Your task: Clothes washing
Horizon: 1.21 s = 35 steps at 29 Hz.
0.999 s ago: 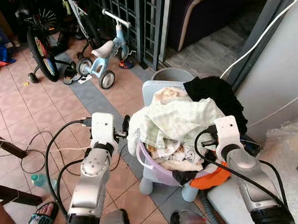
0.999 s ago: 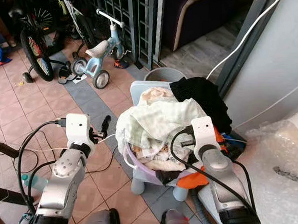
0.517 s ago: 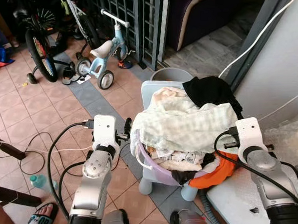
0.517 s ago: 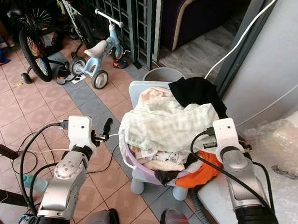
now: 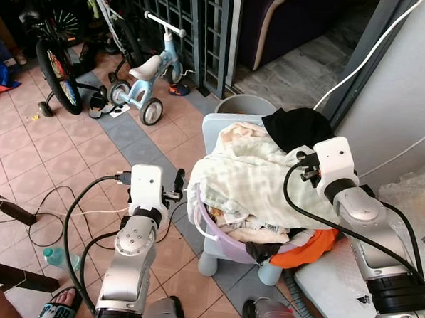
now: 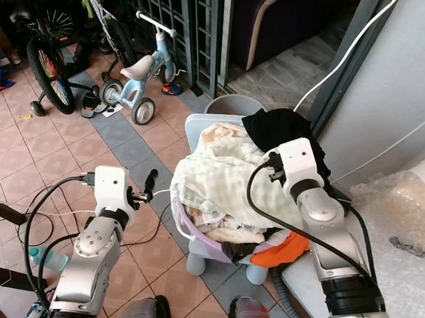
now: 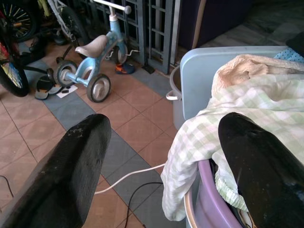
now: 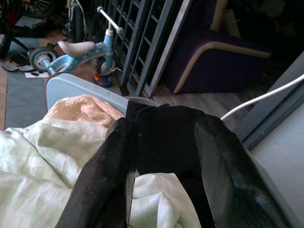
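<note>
Spread left pincer beside checked cloth

1. Our arms are silver metal, each with a round joint below a white boxy wrist block.
2. Black cables loop from both wrists.
3. Each gripper has two long matte-black fingers.

Clothes heaped in basin on stool — tricycle behind, bucket just beyond.
</note>
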### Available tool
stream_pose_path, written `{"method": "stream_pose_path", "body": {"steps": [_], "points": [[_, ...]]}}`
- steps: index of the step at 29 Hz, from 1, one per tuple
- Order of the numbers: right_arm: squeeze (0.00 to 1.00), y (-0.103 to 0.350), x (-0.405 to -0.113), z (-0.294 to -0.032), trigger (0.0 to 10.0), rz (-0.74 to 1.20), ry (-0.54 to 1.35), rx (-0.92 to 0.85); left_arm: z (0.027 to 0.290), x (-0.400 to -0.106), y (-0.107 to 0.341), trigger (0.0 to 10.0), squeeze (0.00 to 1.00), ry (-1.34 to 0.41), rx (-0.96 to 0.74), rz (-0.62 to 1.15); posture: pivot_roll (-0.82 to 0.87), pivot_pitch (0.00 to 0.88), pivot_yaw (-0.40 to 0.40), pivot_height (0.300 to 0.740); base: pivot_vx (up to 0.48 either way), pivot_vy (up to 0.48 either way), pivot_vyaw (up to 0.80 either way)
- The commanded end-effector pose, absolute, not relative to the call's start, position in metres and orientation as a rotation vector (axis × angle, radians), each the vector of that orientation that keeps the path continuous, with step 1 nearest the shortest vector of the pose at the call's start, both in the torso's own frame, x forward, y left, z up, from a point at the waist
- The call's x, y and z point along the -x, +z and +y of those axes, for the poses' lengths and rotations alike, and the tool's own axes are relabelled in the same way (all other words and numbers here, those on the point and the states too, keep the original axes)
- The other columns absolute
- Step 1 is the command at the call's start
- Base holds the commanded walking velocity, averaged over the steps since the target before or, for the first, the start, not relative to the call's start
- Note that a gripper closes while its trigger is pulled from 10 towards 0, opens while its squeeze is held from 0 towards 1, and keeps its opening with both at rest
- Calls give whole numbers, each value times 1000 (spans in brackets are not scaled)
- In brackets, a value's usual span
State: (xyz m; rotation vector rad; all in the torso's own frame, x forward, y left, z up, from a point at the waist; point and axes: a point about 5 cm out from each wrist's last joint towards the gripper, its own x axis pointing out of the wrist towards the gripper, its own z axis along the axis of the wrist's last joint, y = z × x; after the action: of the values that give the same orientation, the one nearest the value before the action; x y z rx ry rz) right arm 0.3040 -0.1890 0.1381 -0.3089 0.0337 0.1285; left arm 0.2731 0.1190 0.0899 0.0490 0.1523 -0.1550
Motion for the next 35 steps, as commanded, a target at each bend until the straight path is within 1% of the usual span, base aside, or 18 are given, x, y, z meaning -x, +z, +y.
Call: {"method": "stream_pose_path", "body": {"steps": [1, 3, 4, 6, 8, 10, 12, 14, 15, 16, 17, 18, 26, 28, 31, 35], "points": [[1000, 132, -305, -173, 10000, 54, 215, 309, 118, -274, 93, 10000, 0, -158, -53, 152, 5, 138, -13, 740, 0, 0, 0], [1000, 113, -305, -161, 10000, 145, 274, 363, 118, -274, 93, 10000, 0, -155, -45, 157, 9, 139, -12, 740, 0, 0, 0], [1000, 96, -304, -152, 10000, 212, 320, 391, 117, -275, 94, 10000, 0, -154, -42, 156, 16, 142, -13, 740, 0, 0, 0], [1000, 83, -303, -146, 10000, 267, 341, 427, 117, -274, 95, 10000, 0, -150, -44, 151, 24, 142, -14, 740, 0, 0, 0], [1000, 64, -299, -147, 10000, 361, 366, 501, 119, -274, 95, 10000, 0, -142, -43, 152, 27, 145, -18, 740, 0, 0, 0], [1000, 59, -298, -148, 10000, 384, 368, 520, 119, -274, 95, 10000, 0, -140, -42, 153, 28, 145, -18, 740, 0, 0, 0], [1000, 42, -290, -152, 10000, 449, 425, 612, 119, -274, 95, 10000, 0, -140, -40, 156, 26, 145, -20, 740, 0, 0, 0], [1000, 38, -288, -153, 10000, 466, 443, 633, 118, -274, 95, 10000, 0, -142, -39, 156, 24, 145, -21, 740, 0, 0, 0], [859, 33, -285, -154, 10000, 478, 463, 671, 117, -275, 95, 10000, 0, -146, -37, 157, 22, 142, -24, 740, 0, 0, 0], [859, 33, -285, -154, 10000, 478, 463, 671, 117, -275, 95, 10000, 0, -146, -37, 157, 22, 142, -24, 740, 0, 0, 0], [169, 31, -286, -156, 0, 472, 466, 716, 116, -275, 95, 10000, 0, -149, -36, 156, 23, 141, -24, 740, 0, 0, 0], [0, 30, -286, -156, 0, 468, 467, 733, 116, -276, 95, 10000, 0, -149, -36, 156, 23, 139, -26, 740, 0, 0, 0], [0, 28, -287, -158, 0, 441, 506, 849, 115, -278, 99, 10000, 0, -143, -23, 146, 40, 132, -45, 740, 0, 0, 0], [0, 24, -287, -157, 0, 440, 528, 874, 115, -281, 104, 10000, 0, -136, -15, 128, 50, 117, -51, 740, 0, 0, 0], [0, 25, -290, -153, 0, 426, 534, 882, 118, -284, 108, 10000, 0, -122, -22, 113, 49, 115, -44, 740, 0, 0, 0], [0, 29, -296, -153, 0, 415, 519, 870, 121, -289, 116, 10000, 0, -109, -15, 95, 53, 134, -47, 740, 0, 0, 0]]}}
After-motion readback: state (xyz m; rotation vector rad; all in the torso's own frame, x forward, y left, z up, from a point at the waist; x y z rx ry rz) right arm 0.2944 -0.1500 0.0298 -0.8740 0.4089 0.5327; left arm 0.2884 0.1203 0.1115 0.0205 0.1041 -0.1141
